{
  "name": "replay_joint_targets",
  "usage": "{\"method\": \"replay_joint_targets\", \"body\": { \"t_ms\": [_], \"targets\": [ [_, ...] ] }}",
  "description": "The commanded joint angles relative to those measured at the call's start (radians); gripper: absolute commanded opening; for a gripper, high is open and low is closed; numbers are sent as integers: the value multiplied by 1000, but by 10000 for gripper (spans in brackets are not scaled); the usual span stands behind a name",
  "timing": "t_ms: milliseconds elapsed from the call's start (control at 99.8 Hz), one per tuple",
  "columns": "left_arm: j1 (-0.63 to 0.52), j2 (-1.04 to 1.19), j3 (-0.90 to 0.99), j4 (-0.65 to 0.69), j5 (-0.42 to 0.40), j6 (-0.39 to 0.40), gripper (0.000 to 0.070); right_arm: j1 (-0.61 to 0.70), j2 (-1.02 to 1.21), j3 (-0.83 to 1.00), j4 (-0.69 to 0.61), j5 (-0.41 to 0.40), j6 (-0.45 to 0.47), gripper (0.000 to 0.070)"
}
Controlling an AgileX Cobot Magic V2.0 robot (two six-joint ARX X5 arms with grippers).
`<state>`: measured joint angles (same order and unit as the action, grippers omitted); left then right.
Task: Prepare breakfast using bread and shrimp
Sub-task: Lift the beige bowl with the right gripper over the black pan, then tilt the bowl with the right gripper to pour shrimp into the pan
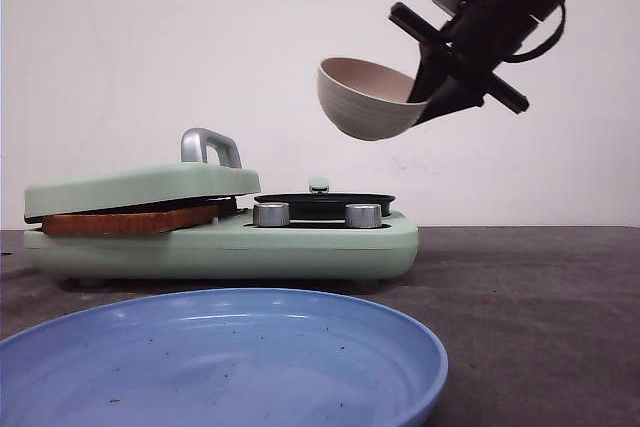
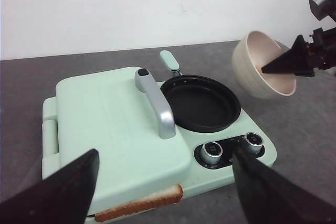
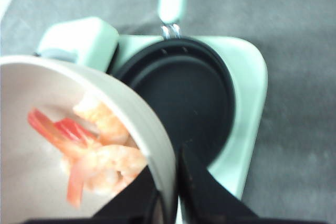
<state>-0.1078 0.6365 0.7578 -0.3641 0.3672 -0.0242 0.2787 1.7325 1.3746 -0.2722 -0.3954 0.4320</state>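
Blue plate [image 1: 215, 362]: nearest, at the bench's [image 1: 530, 307] front edge, bare; probably waiting for the finished breakfast.
Left end effector [image 2: 163, 192]: fingers wide apart, holding nothing, hovering on the near side of the green cooker [image 1: 230, 242].
Bread [image 1: 130, 219]: shut under the cooker's lid [image 2: 113, 124], toward the bench's left side, only the crust edge sticking out; pressed there to toast, I judge.
Black pan [image 2: 200, 103]: beside the lid on the cooker's right half, uncovered and bare, two knobs [image 2: 212, 151] in front of it.
Right end effector [image 3: 170, 192]: clamped on the rim of the bowl [image 1: 365, 99], one finger inside, one outside.
Bowl: held tilted above the pan, evidently to tip the shrimp [image 3: 97, 158] in; they lie in it.
In the way: nothing between bowl and pan; the pan's handle [image 2: 169, 60] points to the far edge.
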Motion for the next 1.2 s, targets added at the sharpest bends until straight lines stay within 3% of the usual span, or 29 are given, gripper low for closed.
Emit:
{"method": "replay_joint_targets", "body": {
  "t_ms": [0, 321, 561, 681, 882, 1192],
  "targets": [
    [-1, 5, 11, 10, -1, 10, 434, 11, 28, 44, 27, 11, 30, 0],
    [-1, 5, 11, 11, -1, 10, 434, 29, 171, 186, 26, 37, 19, 0],
    [-1, 5, 11, 13, -1, 10, 434, 58, 282, 319, 21, 109, -86, 1],
    [-1, 5, 11, 13, -2, 10, 434, 76, 301, 344, 39, 198, -196, 1],
    [-1, 5, 11, 13, -2, 10, 434, 132, 301, 344, 94, 454, -443, 0],
    [-1, 5, 11, 12, -1, 18, 433, 245, 301, 344, 185, 718, -850, 1]
  ]
}}
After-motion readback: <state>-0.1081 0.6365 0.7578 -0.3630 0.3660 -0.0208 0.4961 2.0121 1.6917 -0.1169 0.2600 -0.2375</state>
